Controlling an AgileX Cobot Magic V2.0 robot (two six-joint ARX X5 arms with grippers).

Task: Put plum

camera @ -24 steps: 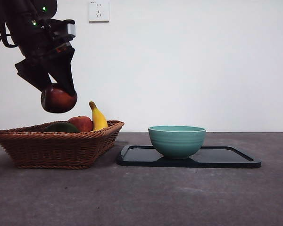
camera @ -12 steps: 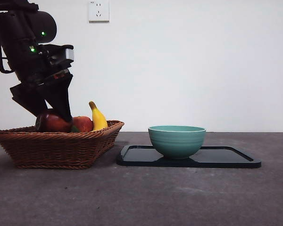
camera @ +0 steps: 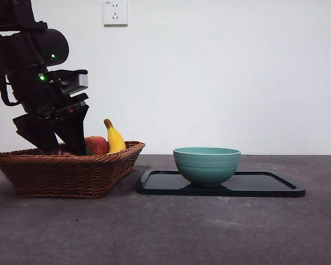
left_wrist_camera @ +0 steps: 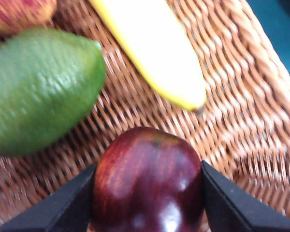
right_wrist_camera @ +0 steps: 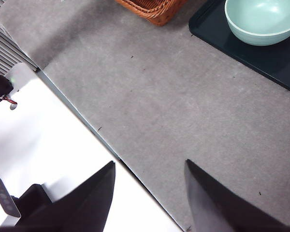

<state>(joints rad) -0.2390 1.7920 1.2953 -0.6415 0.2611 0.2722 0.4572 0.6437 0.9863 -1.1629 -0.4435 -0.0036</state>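
The plum (left_wrist_camera: 147, 181), glossy dark maroon, sits between the two black jaws of my left gripper (left_wrist_camera: 147, 176), which is shut on it. It is low inside the wicker basket (left_wrist_camera: 241, 96), right above the weave. In the front view the left gripper (camera: 63, 148) reaches down into the basket (camera: 66, 171) at the left, and only a sliver of the plum (camera: 62, 150) shows above the rim. My right gripper (right_wrist_camera: 150, 164) is open and empty, high above the table's near edge.
In the basket lie a yellow banana (left_wrist_camera: 154, 48), a dark green oval fruit (left_wrist_camera: 38, 92) and a red-and-yellow apple (camera: 96, 145). A teal bowl (camera: 207, 164) stands on a black tray (camera: 265, 185) right of the basket.
My left gripper has come down with the plum from above the basket into it. The plum is now mostly hidden behind the rim in the front view.
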